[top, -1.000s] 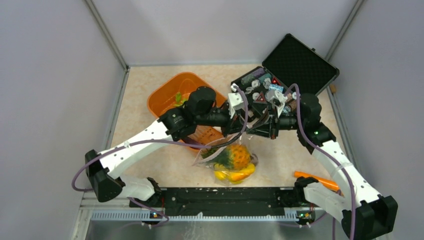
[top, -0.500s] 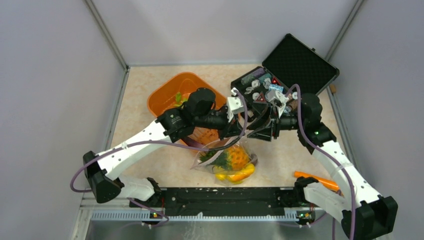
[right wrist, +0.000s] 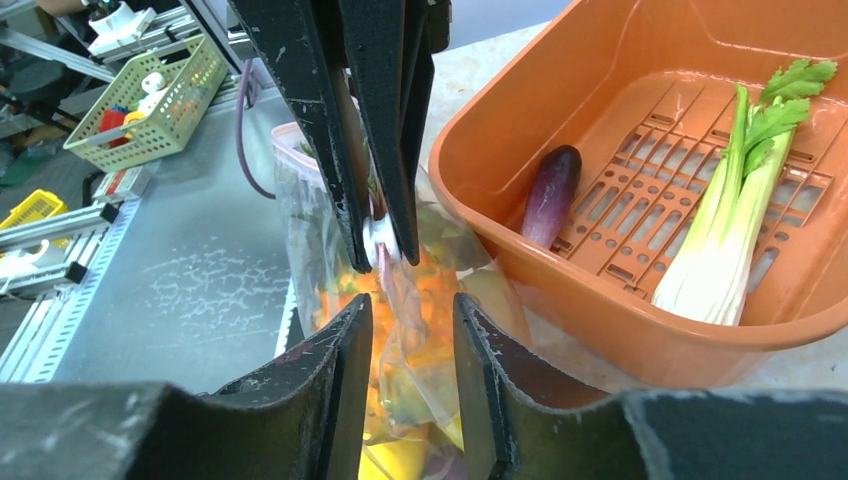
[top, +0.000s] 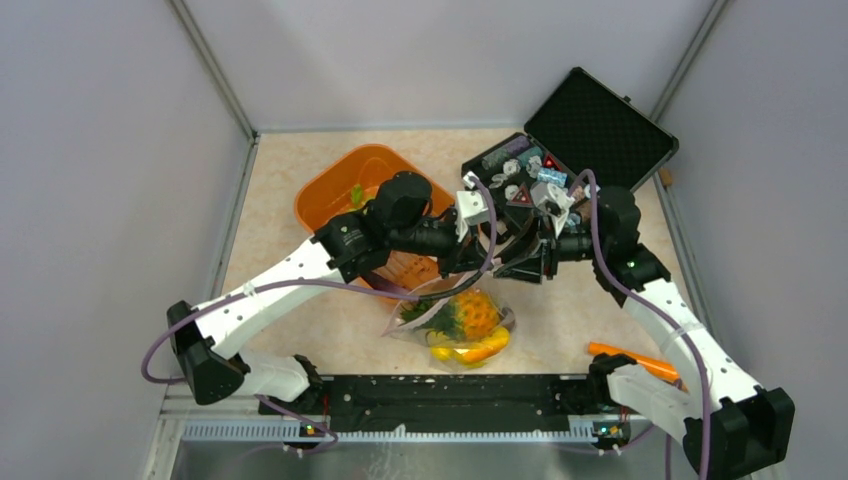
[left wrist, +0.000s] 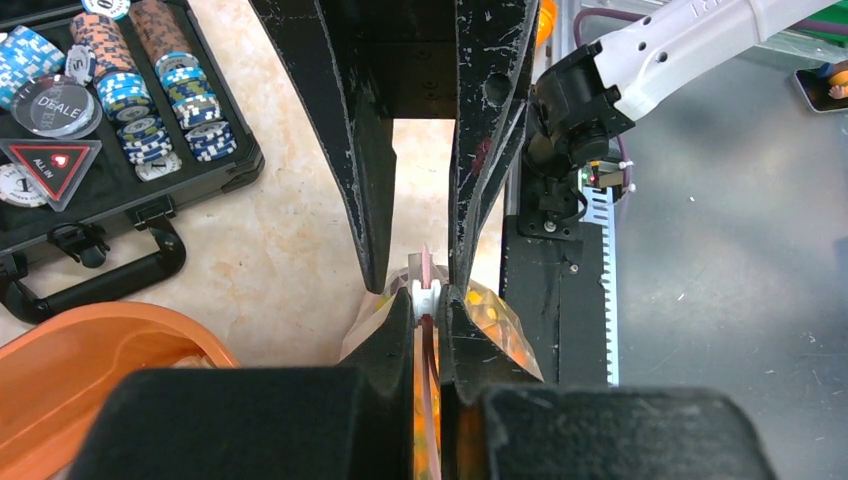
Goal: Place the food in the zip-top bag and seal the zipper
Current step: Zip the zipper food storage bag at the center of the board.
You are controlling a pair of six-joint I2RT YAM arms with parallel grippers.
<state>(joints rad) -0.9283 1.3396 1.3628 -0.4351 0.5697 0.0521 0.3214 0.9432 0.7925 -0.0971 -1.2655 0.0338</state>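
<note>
— Which step is this?
— Sealing, I think. The left gripper [left wrist: 428, 305] is pinched tight on the zipper [left wrist: 425, 262]; the zip-top bag [top: 452, 322] with the food [top: 478, 315] sits at lower centre of the top view.
— And the right gripper [right wrist: 411, 310]?
— Half open, one finger each side of the strip, gripping nothing. Next it should close and slide along — though an eggplant [right wrist: 550, 195] lies in the orange tub [right wrist: 600, 330].

Left arm [top: 270, 286], right arm [top: 690, 342] angled inward, tip to tip — left fingers [left wrist: 398, 335] pinched shut, right fingers [right wrist: 335, 385] parted.
</note>
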